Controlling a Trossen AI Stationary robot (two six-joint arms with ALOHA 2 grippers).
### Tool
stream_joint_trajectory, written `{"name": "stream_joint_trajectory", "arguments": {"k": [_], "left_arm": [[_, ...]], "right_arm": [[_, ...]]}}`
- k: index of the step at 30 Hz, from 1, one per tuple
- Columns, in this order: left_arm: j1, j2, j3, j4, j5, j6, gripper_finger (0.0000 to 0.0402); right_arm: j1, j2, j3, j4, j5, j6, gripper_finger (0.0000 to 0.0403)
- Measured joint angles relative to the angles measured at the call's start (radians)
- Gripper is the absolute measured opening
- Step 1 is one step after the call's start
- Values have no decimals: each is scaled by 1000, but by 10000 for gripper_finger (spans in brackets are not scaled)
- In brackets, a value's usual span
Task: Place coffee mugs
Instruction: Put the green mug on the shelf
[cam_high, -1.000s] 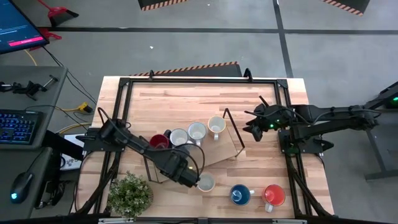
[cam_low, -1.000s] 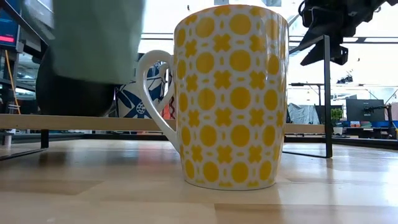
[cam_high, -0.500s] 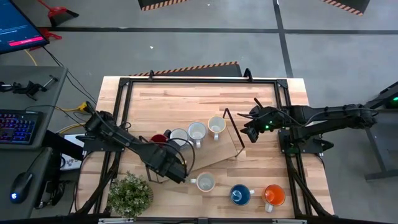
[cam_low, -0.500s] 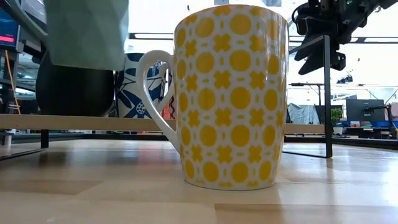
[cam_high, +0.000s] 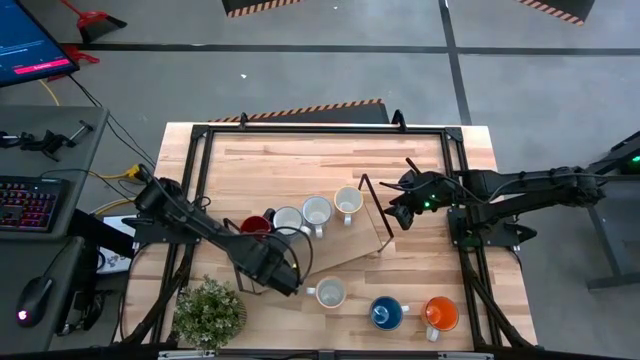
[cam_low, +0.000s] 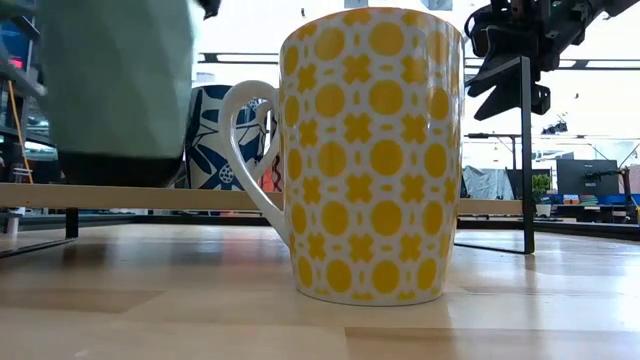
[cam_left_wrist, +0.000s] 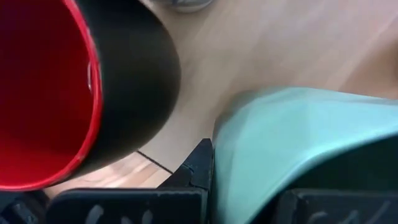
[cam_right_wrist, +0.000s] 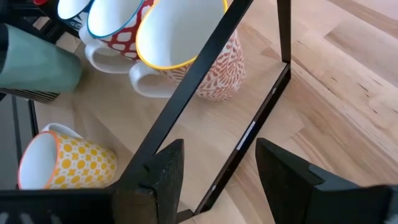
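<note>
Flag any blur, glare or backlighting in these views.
Low view: bright background backlights the sharp yellow-patterned ceramic mug; the teal-green mug looks motion-blurred. Left wrist view: the teal-green mug and the glossy dark red-lined mug are soft, too close. High view: even light.

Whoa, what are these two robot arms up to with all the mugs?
The left gripper is shut on a teal-green mug, carrying it just above the low shelf beside the dark red mug. Three more mugs stand in a row on that shelf. The right gripper hovers open at the shelf's other end, holding nothing. A yellow-patterned mug, a blue one and an orange one wait on the table.
</note>
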Motion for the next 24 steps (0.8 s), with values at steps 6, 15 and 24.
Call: {"name": "stream_joint_trajectory", "arguments": {"k": [6,15,24], "left_arm": [[0,0,2,-6,0,0,9],[-3,0,1,-46,10,0,9],[-14,0,-6,-54,18,-1,9]], "right_arm": [[0,0,0,0,-1,0,178],[0,0,0,1,-9,6,178],[0,0,0,1,-10,26,178]]}}
